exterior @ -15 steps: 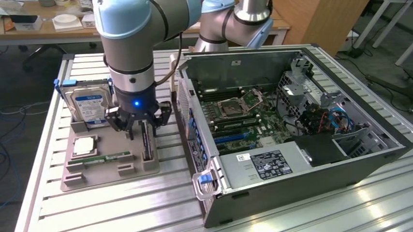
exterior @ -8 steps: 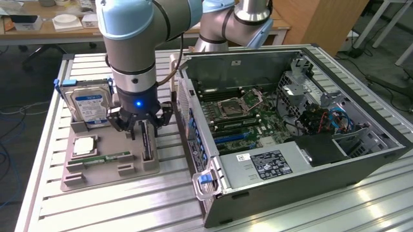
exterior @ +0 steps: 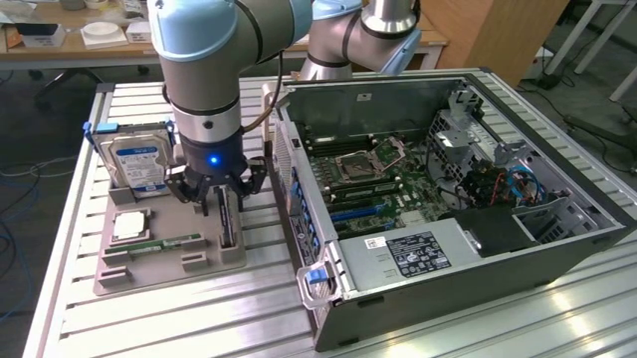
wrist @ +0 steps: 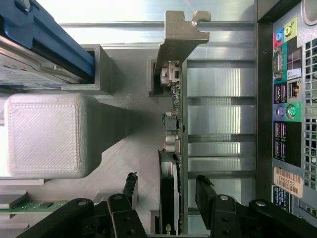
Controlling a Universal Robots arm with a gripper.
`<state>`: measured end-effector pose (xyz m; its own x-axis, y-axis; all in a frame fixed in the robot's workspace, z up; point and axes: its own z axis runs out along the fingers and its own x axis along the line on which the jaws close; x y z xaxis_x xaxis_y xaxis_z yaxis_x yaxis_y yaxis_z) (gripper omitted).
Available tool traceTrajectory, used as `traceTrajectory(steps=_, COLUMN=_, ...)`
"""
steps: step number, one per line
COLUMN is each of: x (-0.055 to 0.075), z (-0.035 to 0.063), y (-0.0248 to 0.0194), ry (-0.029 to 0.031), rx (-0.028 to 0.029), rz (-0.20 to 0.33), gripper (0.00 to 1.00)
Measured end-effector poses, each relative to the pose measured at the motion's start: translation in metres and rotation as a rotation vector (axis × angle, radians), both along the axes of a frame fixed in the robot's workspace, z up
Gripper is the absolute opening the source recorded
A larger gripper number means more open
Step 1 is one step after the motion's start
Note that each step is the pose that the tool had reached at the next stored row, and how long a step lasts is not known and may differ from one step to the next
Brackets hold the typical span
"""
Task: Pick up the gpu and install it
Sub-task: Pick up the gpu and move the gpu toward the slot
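Now note that the black metal gripper (wrist: 167, 179) stands with its jaws wide apart, straddling the gpu (wrist: 177, 124), a thin dark expansion card with a grey metal end bracket. A gap shows on each side, so nothing is clamped. You will find the card standing on edge in the grey plastic tray (exterior: 164, 216). The tray also carries a silver hard drive with a blue-white label (exterior: 139, 165), a square silver processor chip (exterior: 131, 224) and a narrow green memory stick (exterior: 164, 245). Just beside the tray, on the exterior view's right, lies the open dark computer case (exterior: 448, 291), its green motherboard (exterior: 368, 179) exposed.

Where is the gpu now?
The thin black gpu card stands on edge in the grey tray, at the exterior view's left of the open computer case, between the open fingers.
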<state>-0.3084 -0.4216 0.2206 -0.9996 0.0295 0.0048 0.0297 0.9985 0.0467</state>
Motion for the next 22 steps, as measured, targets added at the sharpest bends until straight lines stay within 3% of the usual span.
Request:
traceTrajectory(steps=3, x=0.0, z=0.0, y=0.0, ry=-0.0001, rx=0.0, rz=0.0, gripper=0.58)
traceTrajectory(steps=6, x=0.0, z=0.0, y=0.0, ry=0.0, rx=0.0, rz=0.0, gripper=0.44)
traceTrajectory(steps=13, x=0.0, z=0.0, y=0.0, ry=0.0, rx=0.0, rz=0.0, gripper=0.44)
traceTrajectory(steps=15, x=0.0, z=0.0, y=0.0, ry=0.0, rx=0.0, rz=0.0, gripper=0.42)
traceTrajectory(steps=16, x=0.0, z=0.0, y=0.0, ry=0.0, rx=0.0, rz=0.0, gripper=0.35)
traceTrajectory(steps=22, x=0.0, z=0.0, y=0.0, ry=-0.0001, rx=0.0, rz=0.0, gripper=0.35)
